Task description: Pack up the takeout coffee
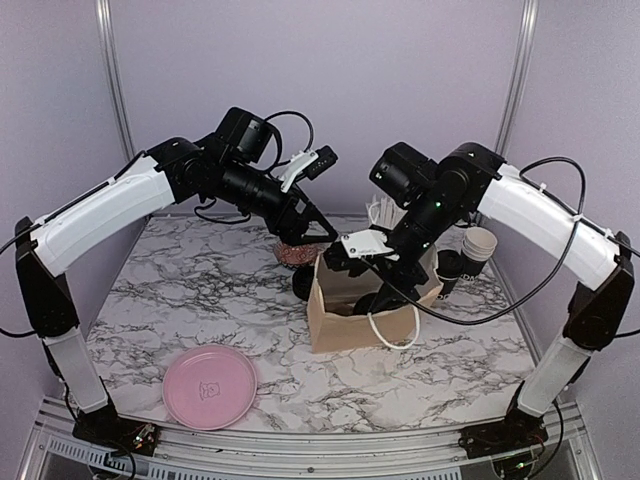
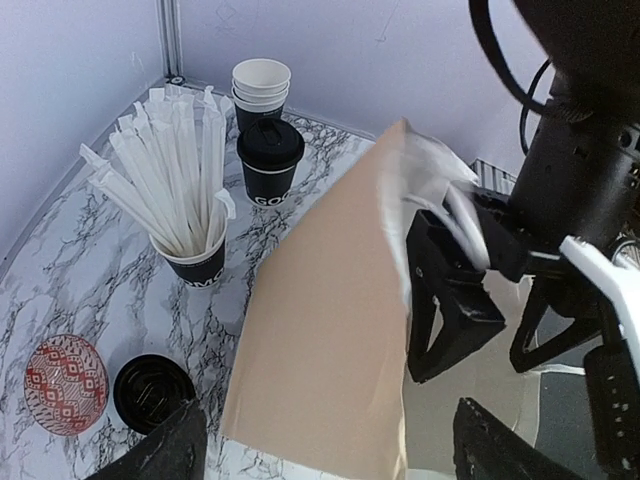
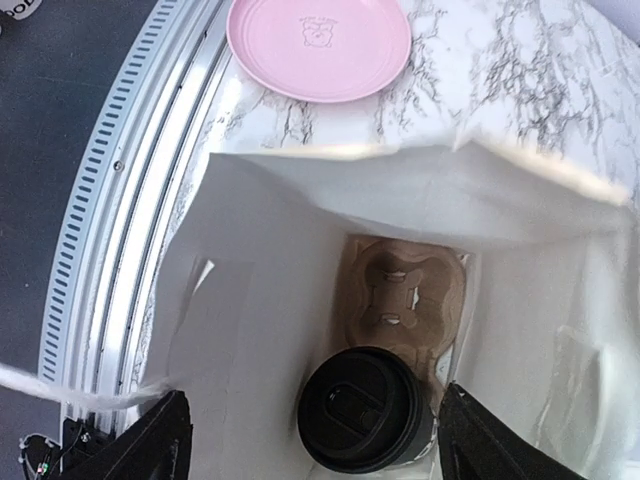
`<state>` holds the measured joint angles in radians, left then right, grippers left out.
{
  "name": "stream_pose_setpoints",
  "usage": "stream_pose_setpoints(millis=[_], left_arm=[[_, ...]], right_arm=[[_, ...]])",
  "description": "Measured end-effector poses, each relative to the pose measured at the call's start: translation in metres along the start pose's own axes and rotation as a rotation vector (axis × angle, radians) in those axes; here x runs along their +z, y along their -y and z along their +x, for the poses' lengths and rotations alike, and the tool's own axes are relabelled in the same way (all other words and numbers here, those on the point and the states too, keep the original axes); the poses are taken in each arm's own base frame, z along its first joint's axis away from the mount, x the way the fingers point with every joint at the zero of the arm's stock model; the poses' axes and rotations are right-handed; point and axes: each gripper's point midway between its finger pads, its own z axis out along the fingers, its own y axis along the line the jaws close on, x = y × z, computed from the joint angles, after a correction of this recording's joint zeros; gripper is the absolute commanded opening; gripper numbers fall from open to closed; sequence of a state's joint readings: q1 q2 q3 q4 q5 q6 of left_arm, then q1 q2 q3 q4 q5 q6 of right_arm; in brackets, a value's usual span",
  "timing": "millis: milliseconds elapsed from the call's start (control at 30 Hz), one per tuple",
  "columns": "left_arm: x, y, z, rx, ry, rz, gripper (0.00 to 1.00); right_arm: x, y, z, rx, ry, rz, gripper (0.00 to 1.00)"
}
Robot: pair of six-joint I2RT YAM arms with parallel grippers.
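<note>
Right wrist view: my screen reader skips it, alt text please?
A lidded black cup sits at one end of a pulp carrier inside an open paper bag; a pink plate lies on the marble table beyond.

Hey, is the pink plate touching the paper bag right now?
Apart. The top view shows a wide strip of bare marble table between the pink plate and the paper bag; the plate lies off to the bag's left, nearer the front edge.
</note>
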<state>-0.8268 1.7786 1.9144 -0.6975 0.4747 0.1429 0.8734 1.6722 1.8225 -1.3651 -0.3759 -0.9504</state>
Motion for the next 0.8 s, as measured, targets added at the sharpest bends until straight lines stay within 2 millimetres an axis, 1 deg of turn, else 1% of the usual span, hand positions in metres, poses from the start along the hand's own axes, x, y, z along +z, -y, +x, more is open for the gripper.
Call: stream_pose_setpoints(millis=[67, 167, 400, 467, 533, 667, 733, 800], left_arm=[[0.003, 0.000, 0.000, -0.002, -0.002, 0.009, 0.85], [0.006, 0.001, -0.001, -0.004, -0.003, 0.024, 0.84], [0.010, 0.003, -0.002, -0.007, -0.004, 0.043, 0.85], [0.010, 0.003, -0.002, -0.008, -0.003, 0.043, 0.86], [0.010, 0.003, -0.002, -0.007, -0.004, 0.045, 0.87], [0.015, 0.007, -0.006, 0.003, 0.000, 0.058, 0.85], [0.023, 0.011, -0.009, 0.011, 0.000, 0.066, 0.84], [0.035, 0.010, -0.011, 0.017, -0.004, 0.058, 0.83]], right_arm=[[-0.012, 0.005, -0.006, -0.013, 0.035, 0.027, 0.80], [-0.024, 0.009, -0.009, -0.019, 0.069, 0.051, 0.79], [-0.028, 0.007, -0.011, -0.027, 0.097, 0.042, 0.78], [-0.031, 0.006, -0.012, -0.033, 0.108, 0.044, 0.78], [-0.038, 0.008, -0.016, -0.040, 0.123, 0.058, 0.78], [-0.069, 0.023, -0.028, -0.063, 0.179, 0.147, 0.77], [-0.087, 0.028, -0.035, -0.076, 0.213, 0.192, 0.76], [-0.097, 0.030, -0.040, -0.087, 0.237, 0.216, 0.75]])
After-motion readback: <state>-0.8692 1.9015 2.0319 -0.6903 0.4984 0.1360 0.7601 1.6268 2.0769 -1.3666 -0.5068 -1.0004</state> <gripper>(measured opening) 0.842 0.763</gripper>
